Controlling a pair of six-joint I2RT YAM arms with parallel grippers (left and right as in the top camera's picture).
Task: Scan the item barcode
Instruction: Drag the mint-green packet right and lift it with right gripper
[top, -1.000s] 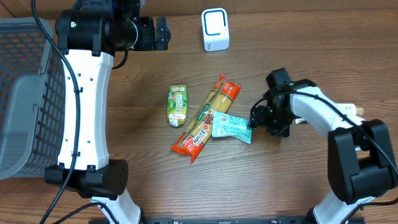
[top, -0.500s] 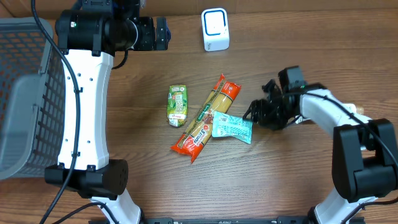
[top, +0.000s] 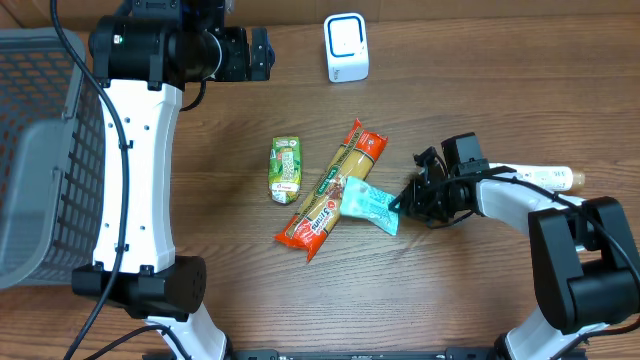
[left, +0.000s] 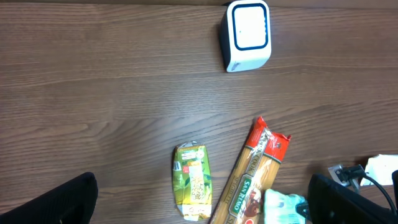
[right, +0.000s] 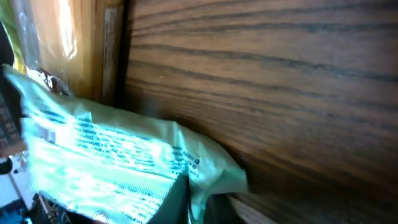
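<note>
Two arms share the wooden table (top: 480, 80), with a grey wire basket (top: 40, 120) at the left edge, likely for scanned goods. The left gripper (top: 265, 53) hovers at upper left, jaws spread wide and empty, looking down on everything. A spaghetti packet (top: 333, 190) lies mid-frame, a green pouch (top: 285, 168) beside it, the white scanner (top: 346, 47) at top centre. We see the right gripper (top: 403, 202), right of centre, with jaws pinched shut on one edge of the teal packet (top: 370, 207), presumably to carry its barcode to the scanner.
</note>
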